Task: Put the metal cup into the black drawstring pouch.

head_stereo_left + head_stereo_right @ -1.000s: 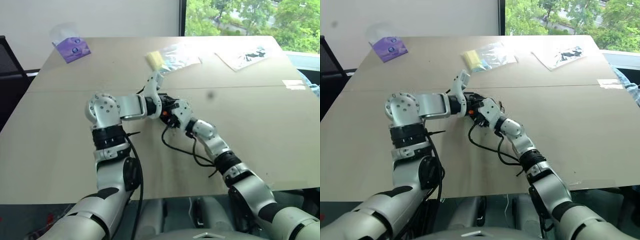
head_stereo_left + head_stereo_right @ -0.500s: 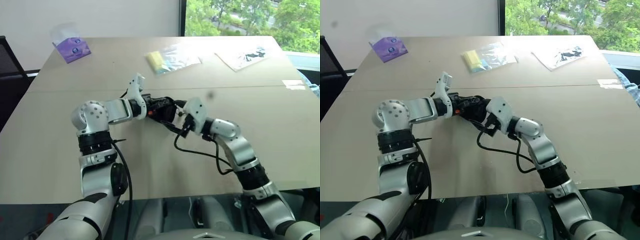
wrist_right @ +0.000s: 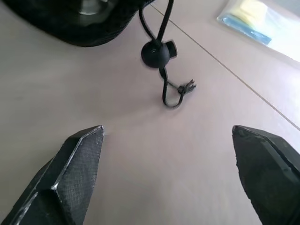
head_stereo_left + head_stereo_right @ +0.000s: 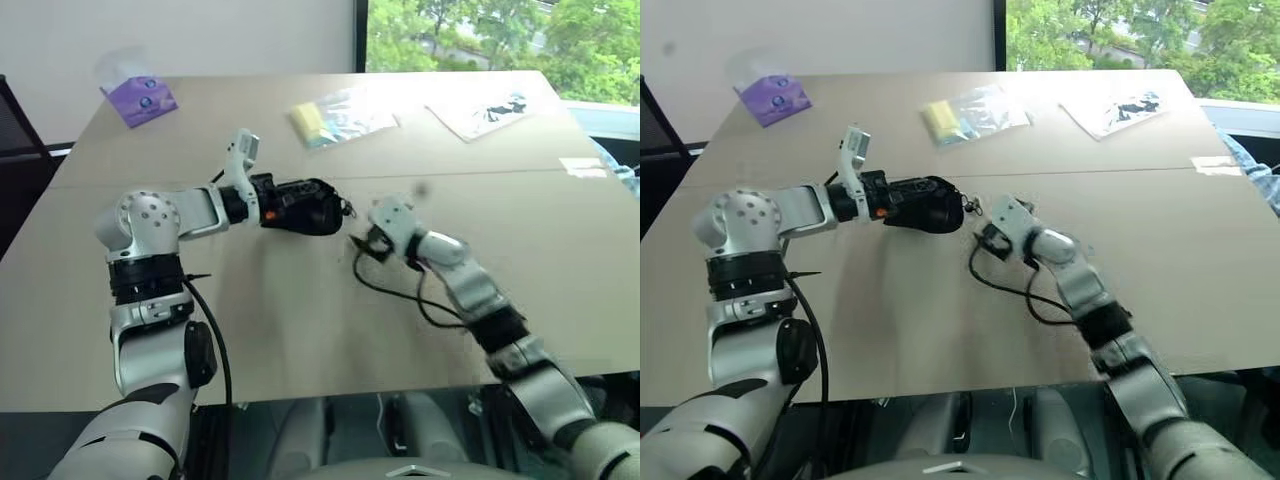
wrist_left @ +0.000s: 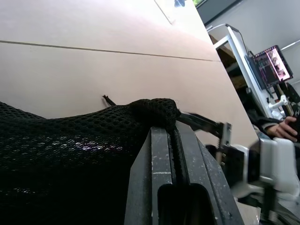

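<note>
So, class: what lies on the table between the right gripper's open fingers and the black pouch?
In the right wrist view, the pouch's cord with its round toggle, then bare table, separate the right gripper from the black drawstring pouch.

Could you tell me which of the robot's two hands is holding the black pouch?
The left hand: shut on the black drawstring pouch, while the right hand hangs open beside it.

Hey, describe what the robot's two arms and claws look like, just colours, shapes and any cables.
Both arms are silver-white rounded segments with black joint bands. A loose black cable loops along the right arm, another hangs beside the left arm. The left claw has flat dark metal fingers; the right claw has two black, textured wedge-shaped fingers.
</note>
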Motion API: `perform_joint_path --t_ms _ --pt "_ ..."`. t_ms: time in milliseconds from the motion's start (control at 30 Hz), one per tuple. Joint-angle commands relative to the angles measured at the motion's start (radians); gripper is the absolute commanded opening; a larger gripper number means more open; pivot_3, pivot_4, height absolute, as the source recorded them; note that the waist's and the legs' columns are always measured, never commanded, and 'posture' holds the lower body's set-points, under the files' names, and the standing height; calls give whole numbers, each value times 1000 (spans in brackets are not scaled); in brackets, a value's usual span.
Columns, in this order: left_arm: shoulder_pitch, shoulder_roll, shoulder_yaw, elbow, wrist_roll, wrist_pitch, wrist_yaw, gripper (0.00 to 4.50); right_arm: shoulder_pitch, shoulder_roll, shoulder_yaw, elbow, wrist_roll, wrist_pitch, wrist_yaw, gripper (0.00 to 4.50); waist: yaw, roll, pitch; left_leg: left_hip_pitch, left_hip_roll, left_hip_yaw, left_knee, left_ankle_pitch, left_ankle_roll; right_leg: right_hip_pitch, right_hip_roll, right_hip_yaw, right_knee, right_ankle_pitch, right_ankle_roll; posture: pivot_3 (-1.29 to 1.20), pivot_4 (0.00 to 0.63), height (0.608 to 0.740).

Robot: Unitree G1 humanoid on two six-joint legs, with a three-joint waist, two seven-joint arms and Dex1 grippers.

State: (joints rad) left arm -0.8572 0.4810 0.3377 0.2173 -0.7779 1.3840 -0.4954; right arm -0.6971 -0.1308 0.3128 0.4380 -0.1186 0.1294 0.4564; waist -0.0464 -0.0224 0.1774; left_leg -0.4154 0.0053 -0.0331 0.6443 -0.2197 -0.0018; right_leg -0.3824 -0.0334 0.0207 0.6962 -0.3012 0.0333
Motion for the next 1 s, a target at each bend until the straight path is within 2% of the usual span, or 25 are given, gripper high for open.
perform_joint_path --t_ms 33,100,200,300,433,567,633,700,767,833,867,933,1000 --pt "-16 11 22 -63 -33 22 -3 0 -118 93 -36 228 -2 -151 -99 4434 2 0 0 0 0 0 0 0 0 0 0 0 0 0 0 0 150 740" --pt "-8 12 29 -82 -38 34 1 0 -166 129 -55 341 3 -201 -129 4434 3 0 0 -1 0 0 -1 0 0 0 -1 0 -1 0 0 0 150 740" --pt "5 12 71 -113 -47 56 28 0 -191 149 -68 439 15 -228 -106 3663 9 0 0 -1 -1 -1 -2 0 0 0 -1 -1 -2 0 0 0 150 740" --pt "25 14 105 -143 -55 81 46 0 -193 136 -87 457 15 -259 -117 1994 8 0 0 -1 -1 -1 -2 0 0 0 -2 -1 -2 0 0 0 150 740" --pt "60 7 139 -180 -66 105 64 0 -172 85 -105 391 14 -276 -107 29 8 0 0 -1 -1 -2 -1 0 0 0 -2 -1 -1 0 0 0 150 740" --pt "89 -26 166 -211 -96 94 66 0 -138 32 -125 254 25 -234 -76 29 5 0 0 -1 -1 -1 -1 0 0 0 -2 -1 -1 0 0 0 150 740" --pt "133 -50 150 -267 -91 -2 38 0 -106 -5 -134 121 35 -169 -47 29 4 0 0 -1 -1 -1 -2 0 0 0 -2 -1 -1 0 0 0 150 740" --pt "159 -47 138 -275 -132 -9 -24 0 -70 -39 -143 -44 51 -72 -13 29 3 0 0 -1 0 0 -2 0 0 0 -2 1 -1 0 0 0 150 740" --pt "186 -19 88 -311 -141 -40 -89 578 -43 -83 -140 -205 38 28 14 0 5 0 0 -1 0 -1 -2 0 0 0 -1 1 -1 0 0 0 150 740" --pt "197 -9 -5 -354 -93 -134 -135 1003 -34 -151 -136 -380 14 141 53 0 7 0 0 -1 0 -1 -2 0 0 0 -1 2 -1 0 0 0 150 740" --pt "189 -9 -50 -367 -69 -181 -158 1488 -37 -184 -134 -456 4 194 73 0 10 0 0 -1 0 -1 -2 0 0 0 -2 2 -1 0 0 0 150 740" --pt "158 -23 -109 -367 -43 -249 -184 1965 -48 -232 -128 -576 -12 294 101 0 23 1 1 -1 -1 -1 -2 0 0 0 -2 2 -2 0 0 0 150 740" --pt "123 -37 -162 -345 -35 -295 -229 2821 -68 -256 -116 -667 -16 394 116 0 29 1 1 -2 -1 -1 -2 0 0 0 -2 2 -2 0 0 0 150 740"
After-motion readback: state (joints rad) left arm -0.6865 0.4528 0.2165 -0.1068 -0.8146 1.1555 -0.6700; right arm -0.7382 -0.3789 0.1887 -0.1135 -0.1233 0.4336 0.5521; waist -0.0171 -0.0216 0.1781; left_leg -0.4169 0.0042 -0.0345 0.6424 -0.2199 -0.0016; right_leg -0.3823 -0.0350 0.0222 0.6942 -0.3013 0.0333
